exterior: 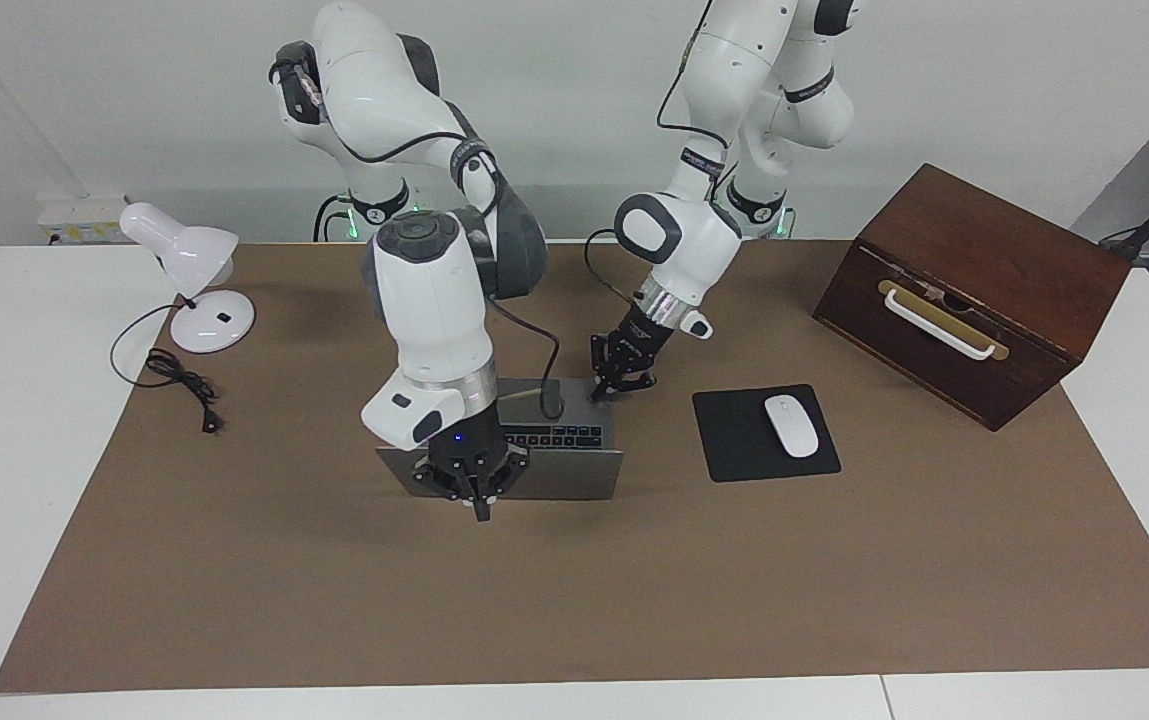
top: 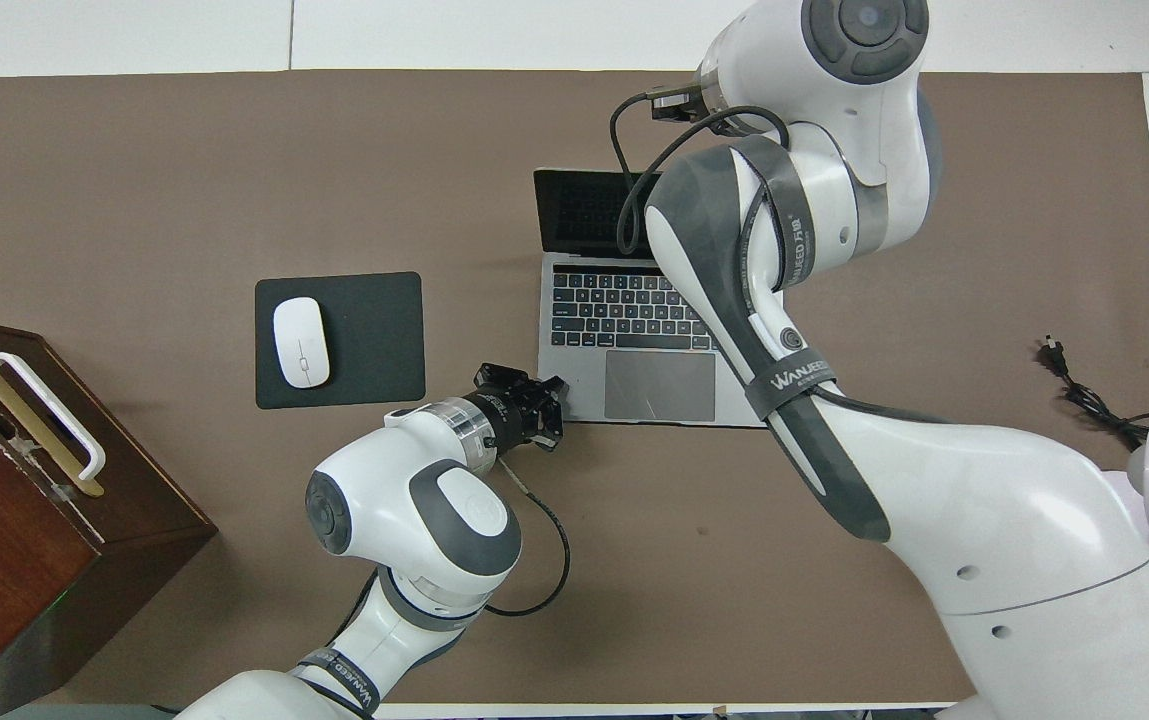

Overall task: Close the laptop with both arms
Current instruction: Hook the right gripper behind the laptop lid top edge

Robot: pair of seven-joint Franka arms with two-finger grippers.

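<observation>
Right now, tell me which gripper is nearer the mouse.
Left. The left gripper is at the laptop corner nearest the robots, on the side toward the mouse. The right gripper is over the laptop's lid edge.

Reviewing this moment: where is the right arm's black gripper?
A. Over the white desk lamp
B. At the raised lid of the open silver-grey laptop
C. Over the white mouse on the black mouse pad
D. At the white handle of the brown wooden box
B: the right gripper hangs at the top edge of the upright lid of the silver-grey laptop, seen from the facing camera.
</observation>
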